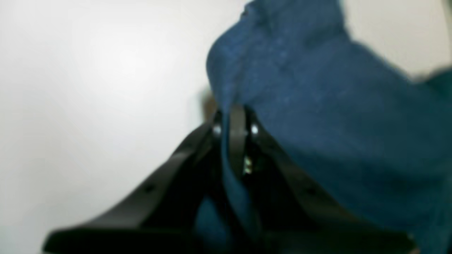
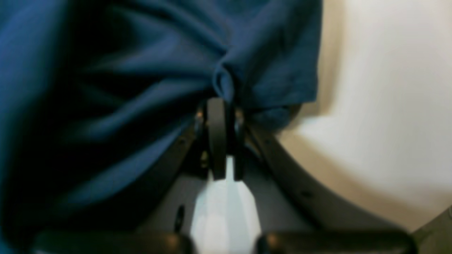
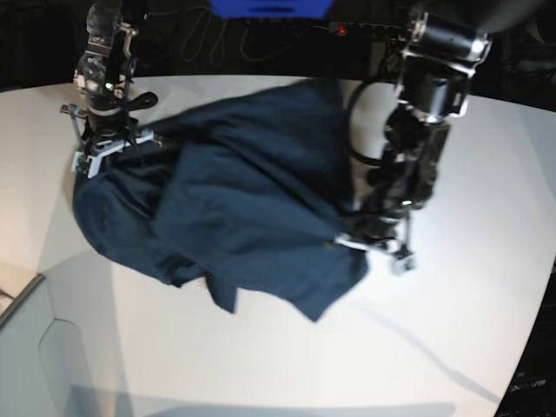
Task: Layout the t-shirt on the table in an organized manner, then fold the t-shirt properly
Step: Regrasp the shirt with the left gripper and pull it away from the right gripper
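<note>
The dark navy t-shirt lies rumpled across the white table, stretched between my two arms. On the right of the base view, my left gripper pinches the shirt's right edge. Close up, the left gripper has its jaws shut on a fold of blue cloth. At the back left, my right gripper holds the shirt's far left corner. In the right wrist view the right gripper is shut on a bunched ridge of the t-shirt, which fills the left of that view.
A pale grey box-like corner piece sits at the front left. A blue object and cables lie beyond the table's back edge. Bare white tabletop spreads beside the left gripper.
</note>
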Controlling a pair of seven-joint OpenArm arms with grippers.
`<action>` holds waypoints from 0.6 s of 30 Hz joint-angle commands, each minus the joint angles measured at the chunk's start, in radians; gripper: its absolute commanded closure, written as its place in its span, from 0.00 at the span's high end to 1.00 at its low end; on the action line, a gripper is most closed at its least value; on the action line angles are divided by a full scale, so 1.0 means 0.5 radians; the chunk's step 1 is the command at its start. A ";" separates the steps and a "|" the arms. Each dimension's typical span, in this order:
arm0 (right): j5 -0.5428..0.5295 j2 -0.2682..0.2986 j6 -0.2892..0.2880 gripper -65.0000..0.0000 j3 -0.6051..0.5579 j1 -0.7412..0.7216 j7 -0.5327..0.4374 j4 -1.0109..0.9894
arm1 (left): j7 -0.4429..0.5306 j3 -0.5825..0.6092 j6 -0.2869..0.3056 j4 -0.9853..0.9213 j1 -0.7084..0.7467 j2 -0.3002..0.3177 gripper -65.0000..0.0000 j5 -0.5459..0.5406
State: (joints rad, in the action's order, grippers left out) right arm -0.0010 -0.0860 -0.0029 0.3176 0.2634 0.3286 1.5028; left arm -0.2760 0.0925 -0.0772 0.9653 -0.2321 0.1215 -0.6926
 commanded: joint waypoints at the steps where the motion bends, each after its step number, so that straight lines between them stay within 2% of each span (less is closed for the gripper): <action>1: 0.000 0.005 -0.005 0.00 0.002 -0.010 -0.045 0.031 | 0.041 -0.048 0.006 0.090 -0.010 0.078 0.00 -0.068; 5: 0.000 0.005 -0.005 0.00 0.002 -0.013 -0.045 0.031 | 0.041 -0.233 0.006 0.161 0.079 0.274 0.00 -0.267; 8: 0.000 0.002 -0.005 0.00 -0.060 -0.013 -0.045 0.028 | 0.041 -0.340 0.006 0.161 0.134 0.357 0.00 -0.350; 18: 0.000 0.002 -0.005 0.00 -0.084 0.009 -0.045 0.028 | 0.035 -0.739 0.009 0.161 0.239 0.391 0.00 -0.421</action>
State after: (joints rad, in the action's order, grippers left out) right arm -0.0055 -0.0898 -0.0036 0.2699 0.2722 0.3294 1.5024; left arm -0.2874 -0.2710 -0.0753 1.0271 -0.0921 0.3012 -0.8921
